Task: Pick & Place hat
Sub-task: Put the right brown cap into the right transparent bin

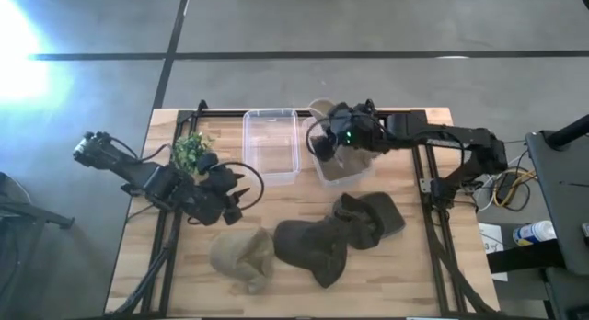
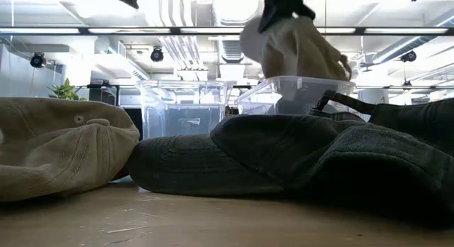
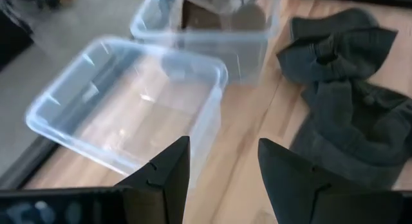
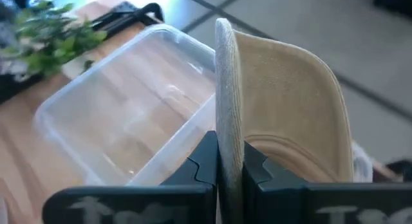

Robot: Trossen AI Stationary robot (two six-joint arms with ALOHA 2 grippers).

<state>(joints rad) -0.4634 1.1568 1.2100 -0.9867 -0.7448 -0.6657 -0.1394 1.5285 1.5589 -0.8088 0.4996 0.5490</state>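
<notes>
Clamping the tan hat (image 4: 283,114), right jaws show close; left jaws sit apart.

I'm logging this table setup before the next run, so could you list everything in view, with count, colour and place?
Beige corduroy cap: one, held by its brim above the right bin.
Tan cap lying on the table: one, front left.
Dark olive caps: two, front centre-right.
Clear plastic bins: two; the left bin empty, the right bin with something brown inside.
Small green potted plant: one, left of the bins.
Wooden table: one, light.
Left gripper: open, beside the empty bin.
Right gripper: clamped on the beige cap's brim.
</notes>
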